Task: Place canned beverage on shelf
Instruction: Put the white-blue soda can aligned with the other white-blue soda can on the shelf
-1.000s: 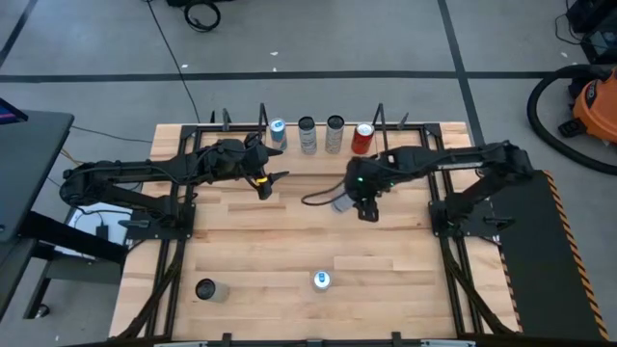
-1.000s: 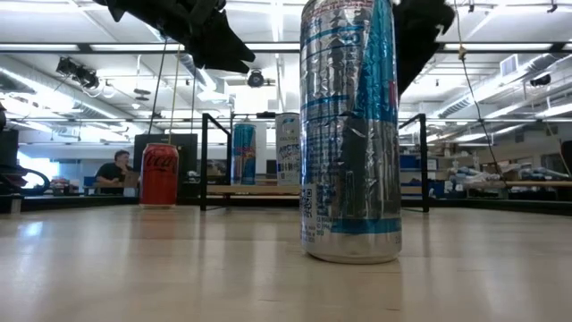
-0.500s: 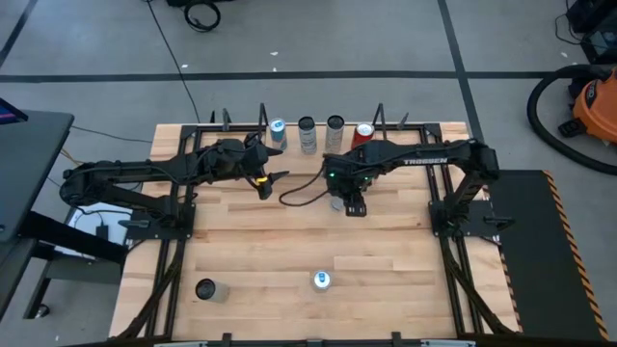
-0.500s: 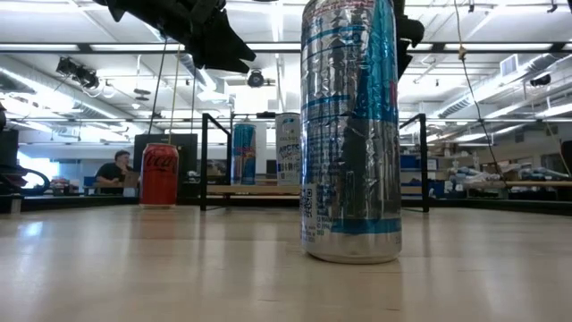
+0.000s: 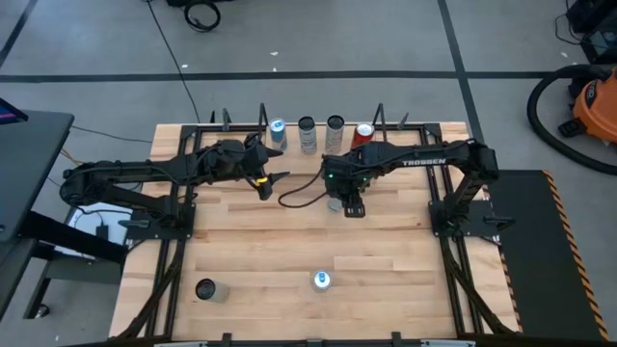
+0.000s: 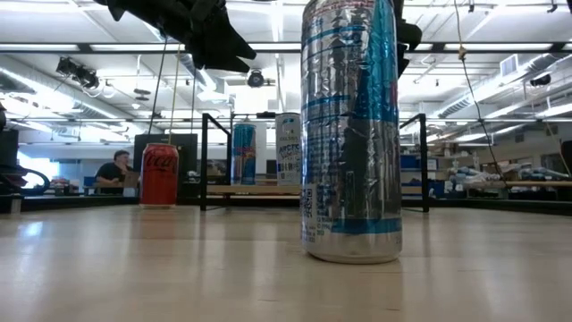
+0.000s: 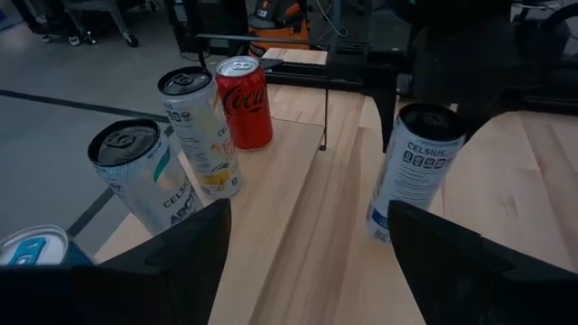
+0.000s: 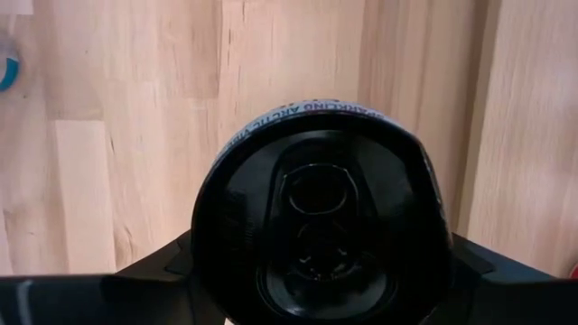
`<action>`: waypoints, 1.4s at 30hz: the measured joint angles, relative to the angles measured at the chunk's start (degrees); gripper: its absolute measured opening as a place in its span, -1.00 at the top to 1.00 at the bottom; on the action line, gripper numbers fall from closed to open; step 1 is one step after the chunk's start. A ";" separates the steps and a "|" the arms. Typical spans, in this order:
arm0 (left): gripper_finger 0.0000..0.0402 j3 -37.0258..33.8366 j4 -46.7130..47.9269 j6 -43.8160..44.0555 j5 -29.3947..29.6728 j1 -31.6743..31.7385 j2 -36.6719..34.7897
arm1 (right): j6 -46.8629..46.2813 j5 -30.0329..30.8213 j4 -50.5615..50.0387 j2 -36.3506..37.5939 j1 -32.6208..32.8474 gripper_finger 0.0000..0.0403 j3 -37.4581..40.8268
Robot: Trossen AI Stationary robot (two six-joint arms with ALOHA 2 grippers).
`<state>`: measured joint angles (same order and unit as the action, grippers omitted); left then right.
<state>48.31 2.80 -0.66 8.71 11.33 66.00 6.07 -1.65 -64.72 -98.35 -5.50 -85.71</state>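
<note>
A: R gripper (image 5: 345,202)?
B: Clamped on a Celsius can (image 7: 414,171), upright, held just in front of the shelf (image 5: 318,154).
A: L gripper (image 5: 264,182)?
B: Fingers spread, nothing in them, near the shelf's left end.

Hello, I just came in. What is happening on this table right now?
The right gripper holds a white Celsius can above the table, just in front of the shelf. Four cans already stand on the shelf, among them a red cola can. The left gripper waits open nearby. Two more cans stand near the table's front edge.
</note>
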 joint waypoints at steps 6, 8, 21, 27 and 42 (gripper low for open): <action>-0.49 0.00 -0.18 4.53 0.39 0.13 0.00 | -0.03 0.02 -0.01 0.00 0.00 -0.26 0.00; -0.49 0.02 -1.42 7.72 1.18 0.13 0.00 | -0.03 -0.26 -0.11 0.00 0.00 -0.26 0.00; -0.51 0.02 -1.35 3.08 1.33 0.13 0.00 | -1.38 -0.98 -0.71 0.00 0.00 -0.27 0.00; -0.58 0.02 -0.47 1.42 0.23 0.07 2.43 | -3.19 -1.51 -0.92 0.00 0.00 -0.27 0.02; -0.59 0.02 -1.63 2.95 0.02 0.04 3.26 | -7.83 -3.29 -0.70 0.11 0.07 -0.27 4.74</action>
<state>48.34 1.17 2.28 8.73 11.38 69.25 -1.75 -4.94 -65.42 -98.24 -5.43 -80.97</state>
